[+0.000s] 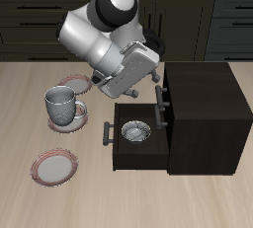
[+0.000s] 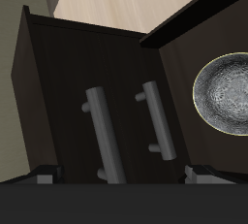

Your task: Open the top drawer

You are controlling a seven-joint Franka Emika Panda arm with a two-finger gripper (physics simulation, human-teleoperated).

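The dark brown cabinet (image 1: 203,104) stands on the table. Its top drawer (image 1: 164,90) is shut, with a grey bar handle (image 1: 157,96). The drawer below it is shut too, with its own handle (image 1: 161,115). The lowest drawer (image 1: 138,153) is pulled out. My gripper (image 1: 133,92) is open and empty, just in front of the two shut drawer fronts and above the pulled-out drawer. The wrist view shows the top drawer's handle (image 2: 97,131) and the lower handle (image 2: 155,121) between my spread fingertips (image 2: 44,175), not touched.
A grey bowl (image 1: 135,131) lies in the pulled-out lowest drawer and shows in the wrist view (image 2: 225,92). A grey mug (image 1: 62,105) stands on a red-rimmed plate (image 1: 79,82). Another red-rimmed plate (image 1: 54,166) lies nearer the table's front edge.
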